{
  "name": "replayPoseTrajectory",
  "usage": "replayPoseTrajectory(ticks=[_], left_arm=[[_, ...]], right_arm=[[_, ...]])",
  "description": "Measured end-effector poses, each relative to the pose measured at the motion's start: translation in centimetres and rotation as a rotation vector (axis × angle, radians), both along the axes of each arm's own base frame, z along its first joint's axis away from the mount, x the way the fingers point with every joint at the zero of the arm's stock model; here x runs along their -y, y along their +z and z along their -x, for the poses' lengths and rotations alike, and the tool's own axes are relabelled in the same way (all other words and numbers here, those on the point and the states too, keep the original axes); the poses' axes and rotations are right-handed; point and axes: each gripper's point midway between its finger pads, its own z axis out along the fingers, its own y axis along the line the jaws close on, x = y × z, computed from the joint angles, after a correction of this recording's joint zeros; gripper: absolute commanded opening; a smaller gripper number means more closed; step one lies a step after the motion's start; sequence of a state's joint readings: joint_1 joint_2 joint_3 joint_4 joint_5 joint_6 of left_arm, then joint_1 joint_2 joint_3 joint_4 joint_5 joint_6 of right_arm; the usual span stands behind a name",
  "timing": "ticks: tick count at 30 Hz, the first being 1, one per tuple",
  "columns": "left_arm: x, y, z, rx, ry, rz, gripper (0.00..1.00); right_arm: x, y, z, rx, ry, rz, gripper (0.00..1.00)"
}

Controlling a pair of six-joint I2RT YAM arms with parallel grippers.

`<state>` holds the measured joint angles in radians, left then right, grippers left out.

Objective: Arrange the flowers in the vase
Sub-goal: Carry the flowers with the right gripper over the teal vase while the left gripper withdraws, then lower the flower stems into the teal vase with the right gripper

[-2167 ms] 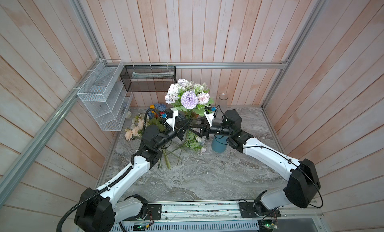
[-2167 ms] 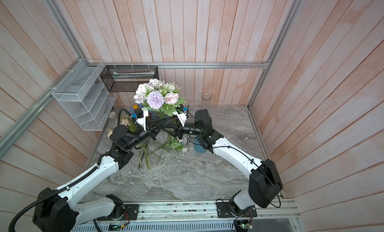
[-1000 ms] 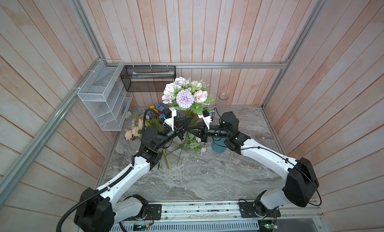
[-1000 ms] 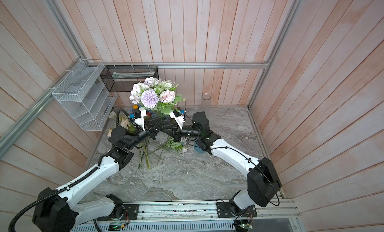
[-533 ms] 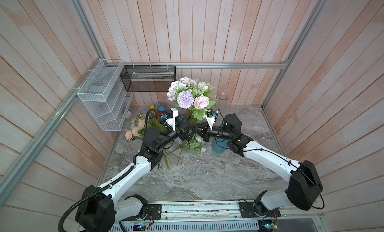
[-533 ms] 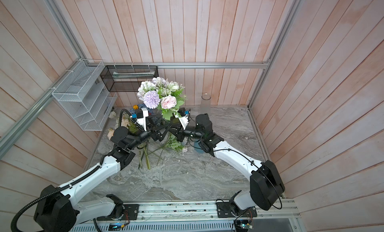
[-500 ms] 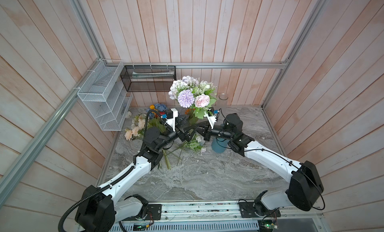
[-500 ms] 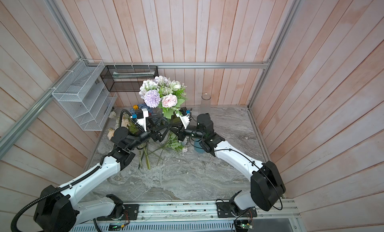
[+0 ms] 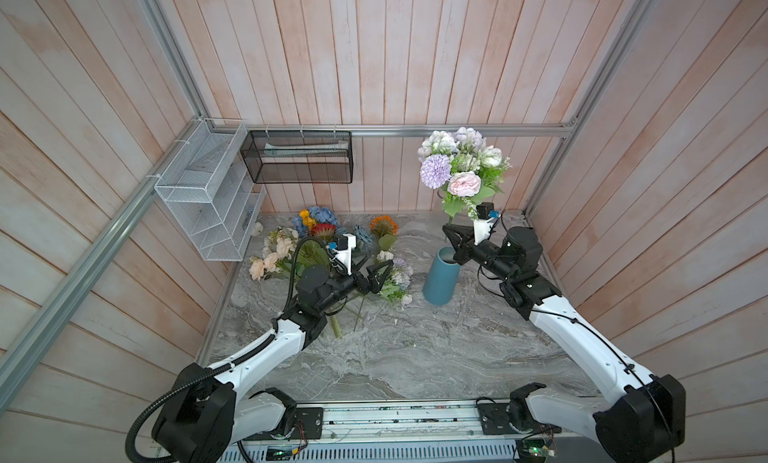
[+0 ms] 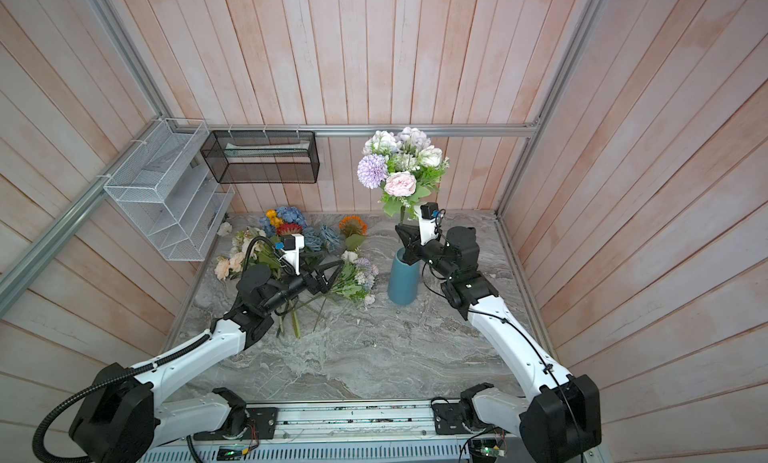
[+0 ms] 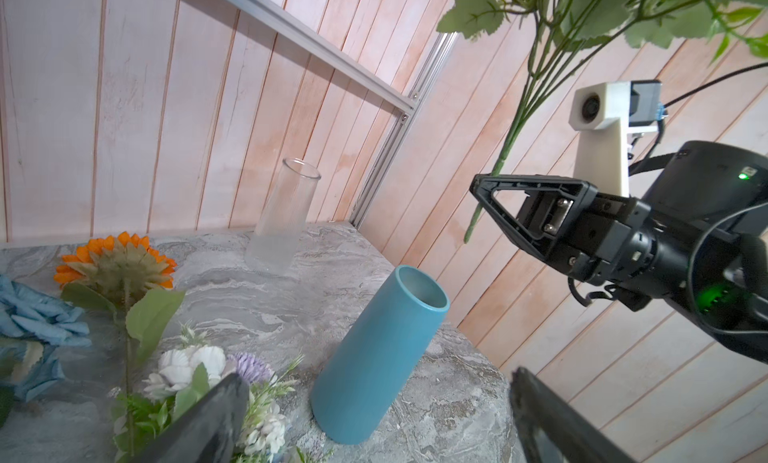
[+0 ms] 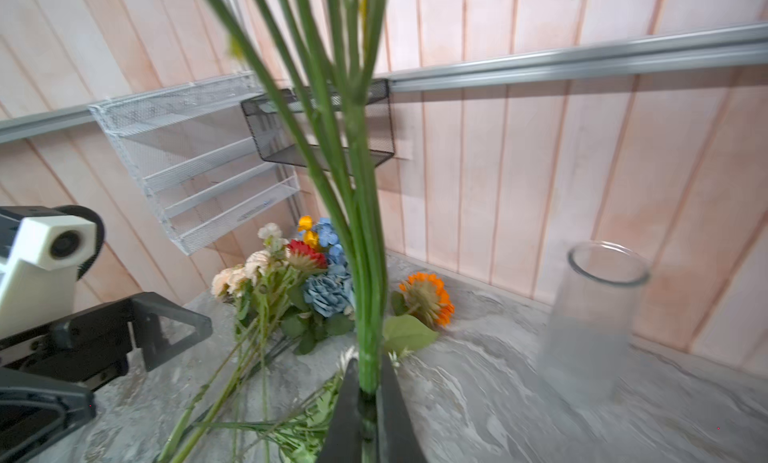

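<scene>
Handover complete: my left gripper (image 9: 380,275) has opened and drawn back; my right gripper (image 9: 449,234) alone has carried the bouquet (image 9: 461,170) rightward, above the blue vase (image 9: 440,282).

One teal vase (image 9: 440,280), one glass vase (image 11: 282,222), one white rack (image 9: 203,203), one black rack (image 9: 299,157)

Right gripper (image 10: 401,237) clamps lilac-pink-white bouquet (image 10: 398,168) stems above tall teal tapered vase (image 10: 402,283); left gripper (image 10: 333,276) jaws spread over loose flowers (image 10: 289,218).

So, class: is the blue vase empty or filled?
Empty: the blue vase shows a bare inside; the right gripper holds the bouquet outside it.
</scene>
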<state>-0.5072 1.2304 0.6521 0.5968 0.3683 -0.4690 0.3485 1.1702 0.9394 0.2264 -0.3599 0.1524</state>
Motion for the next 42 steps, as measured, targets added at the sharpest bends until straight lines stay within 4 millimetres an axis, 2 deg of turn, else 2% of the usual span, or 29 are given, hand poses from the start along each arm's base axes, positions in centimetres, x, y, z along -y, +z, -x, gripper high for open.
replayPoseTrajectory(ticks=[3, 8, 17, 22, 25, 34, 42], left_arm=[[0.3, -1.2, -0.5, -0.034, 0.0, -0.009, 1.0], [0.8, -3.2, -1.0, -0.091, -0.007, -0.018, 1.0], [1.5, -3.6, -0.9, -0.109, -0.031, -0.01, 1.0], [1.7, -3.4, -1.2, -0.108, -0.033, -0.009, 1.0], [1.8, -3.4, -1.1, -0.107, -0.036, -0.008, 1.0], [1.9, -3.3, -1.1, -0.106, -0.039, -0.008, 1.0], [1.9, -3.3, -1.1, -0.106, -0.039, -0.008, 1.0]], right_arm=[[1.4, -1.6, -0.3, -0.026, -0.05, 0.014, 0.0], [1.7, -4.6, 0.0, -0.074, -0.059, 0.032, 0.0], [2.2, -9.0, 0.5, -0.111, -0.075, 0.046, 0.0], [2.2, -9.1, 0.4, -0.1, -0.078, 0.037, 0.0], [2.2, -8.8, 0.4, -0.089, -0.078, 0.032, 0.07], [2.1, -9.0, 0.1, -0.094, -0.079, 0.026, 0.15], [2.1, -8.6, 0.1, -0.084, -0.079, 0.015, 0.15]])
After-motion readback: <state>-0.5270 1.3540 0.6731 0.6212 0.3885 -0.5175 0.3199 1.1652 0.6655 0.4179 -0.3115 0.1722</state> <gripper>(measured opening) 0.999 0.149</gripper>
